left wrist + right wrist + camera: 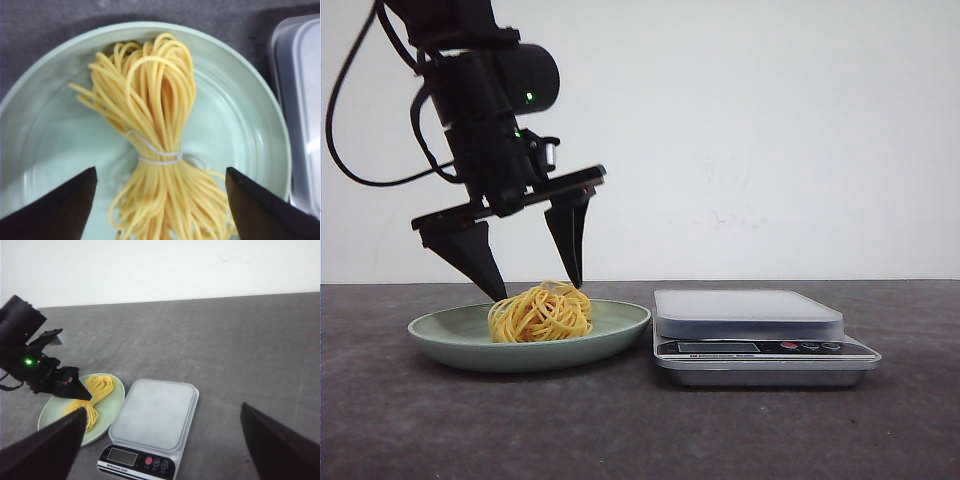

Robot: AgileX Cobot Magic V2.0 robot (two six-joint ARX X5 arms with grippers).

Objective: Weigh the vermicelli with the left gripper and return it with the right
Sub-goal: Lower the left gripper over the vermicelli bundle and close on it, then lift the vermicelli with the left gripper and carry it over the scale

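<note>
The vermicelli (541,312) is a yellow-orange noodle nest tied with a white band, lying on the pale green plate (440,335). My left gripper (539,291) is open, its two black fingers pointing down just over the nest, one tip on each side. In the left wrist view the vermicelli (155,150) lies between the spread fingertips of the left gripper (160,172). My right gripper (162,415) is open and empty, high above the table, out of the front view. From there I see the vermicelli (92,396), the plate (114,401) and the left gripper (75,389).
A silver kitchen scale (750,318) with a blank display stands right of the plate, close beside it. It also shows in the right wrist view (155,412) and at an edge of the left wrist view (300,110). The table is dark grey; a white wall stands behind.
</note>
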